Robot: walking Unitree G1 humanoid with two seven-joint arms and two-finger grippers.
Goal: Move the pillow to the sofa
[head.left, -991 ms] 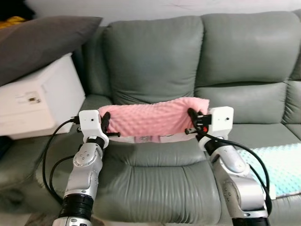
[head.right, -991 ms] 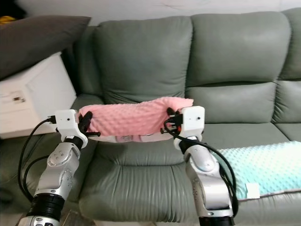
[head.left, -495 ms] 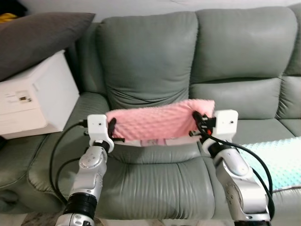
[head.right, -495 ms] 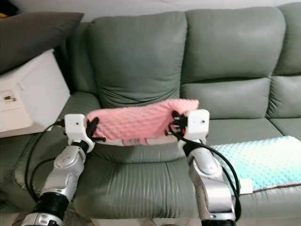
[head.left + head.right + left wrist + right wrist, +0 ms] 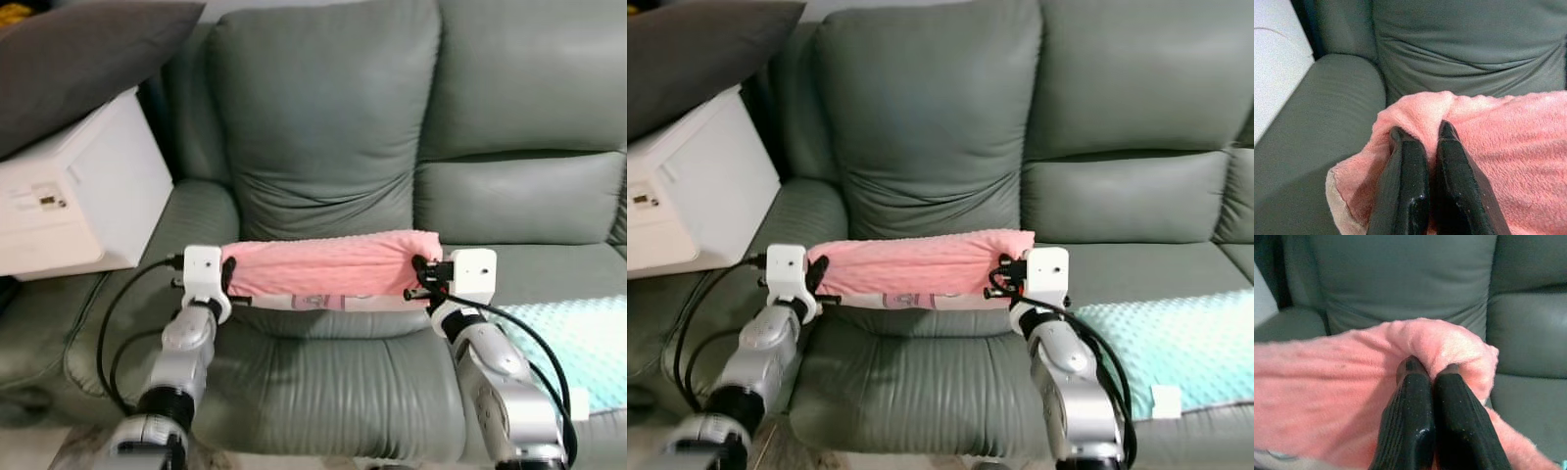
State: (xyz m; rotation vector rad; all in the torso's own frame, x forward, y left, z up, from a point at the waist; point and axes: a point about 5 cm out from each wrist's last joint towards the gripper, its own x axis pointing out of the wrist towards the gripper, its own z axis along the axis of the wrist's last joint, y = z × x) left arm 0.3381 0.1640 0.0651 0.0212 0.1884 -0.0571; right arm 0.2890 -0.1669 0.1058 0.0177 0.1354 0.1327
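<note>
Carrying the pink pillow (image 5: 328,276) between my two grippers, stretched level just above the front of the sofa seat cushion (image 5: 323,382).

- Left gripper (image 5: 1422,147): fingers pressed nearly together, a fold of the pillow's left end pinched between them.
- Right gripper (image 5: 1430,369): fingers likewise closed tight on a fold of the pillow's right end.
- Pillow: pink fleece face up, a pale printed underside showing along its lower edge; whether that edge already touches the seat I cannot tell.
- Sofa (image 5: 328,117): grey-green leather; the backrest stands directly behind the pillow, the armrest (image 5: 191,220) to my left.
- To the right, on the neighbouring seat: a light turquoise blanket (image 5: 578,343).
- Far left: a white box (image 5: 73,196) with a dark grey cushion (image 5: 83,59) lying over it.

Step in hand, by my judgement: the final lowering onto the seat. Next move calls for setting it down until the cushion bears its weight, then opening both grippers together and drawing back.

Against a second ago: the pillow hangs lower against the backrest and shows flatter; the sofa sits larger and closer in view, so my camera has shifted forward.
</note>
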